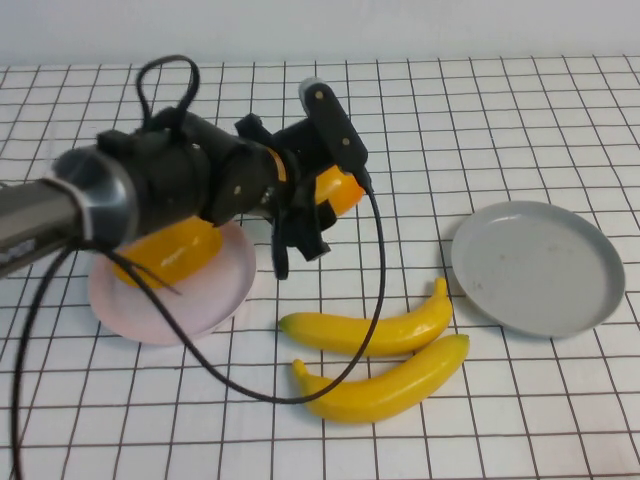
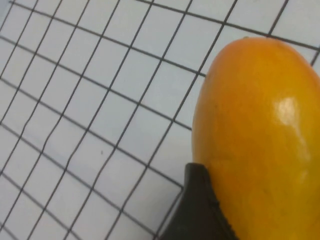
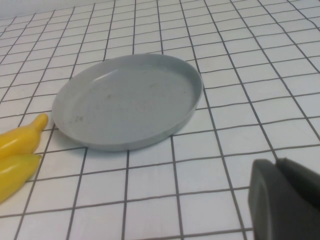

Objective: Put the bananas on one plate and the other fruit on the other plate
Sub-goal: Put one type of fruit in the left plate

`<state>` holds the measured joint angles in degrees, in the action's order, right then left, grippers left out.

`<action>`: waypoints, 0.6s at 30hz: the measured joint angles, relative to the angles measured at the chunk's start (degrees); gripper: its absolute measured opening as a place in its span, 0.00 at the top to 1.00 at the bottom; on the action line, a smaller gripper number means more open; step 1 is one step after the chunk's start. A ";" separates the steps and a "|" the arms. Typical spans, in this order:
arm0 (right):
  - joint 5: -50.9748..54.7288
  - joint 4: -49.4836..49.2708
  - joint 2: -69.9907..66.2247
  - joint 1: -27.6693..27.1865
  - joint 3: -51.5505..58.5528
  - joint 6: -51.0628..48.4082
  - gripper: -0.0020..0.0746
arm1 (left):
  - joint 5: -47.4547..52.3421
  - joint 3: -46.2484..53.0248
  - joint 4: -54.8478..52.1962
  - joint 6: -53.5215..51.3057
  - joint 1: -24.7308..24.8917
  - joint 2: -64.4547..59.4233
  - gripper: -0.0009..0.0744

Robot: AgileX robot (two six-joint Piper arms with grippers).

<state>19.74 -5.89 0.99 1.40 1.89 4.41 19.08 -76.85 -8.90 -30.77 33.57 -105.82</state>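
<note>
Left gripper [image 1: 318,195] was clamped on the second mango [image 1: 338,190] just beside the pink plate [image 1: 215,295], likely needing placement there; right gripper [image 3: 285,200], near the grey plate [image 3: 130,102], closed and empty.

Glossy, smooth plastic bananas [image 1: 375,335] and orange-yellow fruit [image 2: 260,135], the latter showing a bright highlight. Grey-blue plate [image 3: 127,102]: matt, faintly smudged. Pink plate [image 1: 205,295]: smooth, low sheen. Left gripper [image 1: 305,205] of matt black plastic; surface [image 1: 500,150] matt, gridded.
</note>
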 joint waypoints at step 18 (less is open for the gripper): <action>0.00 0.00 0.00 0.00 0.00 0.00 0.99 | -0.55 26.13 -2.29 12.83 -12.02 16.09 0.16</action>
<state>19.74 -5.89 0.99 1.40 1.89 4.41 18.53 -50.72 -11.19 -17.94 21.55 -89.73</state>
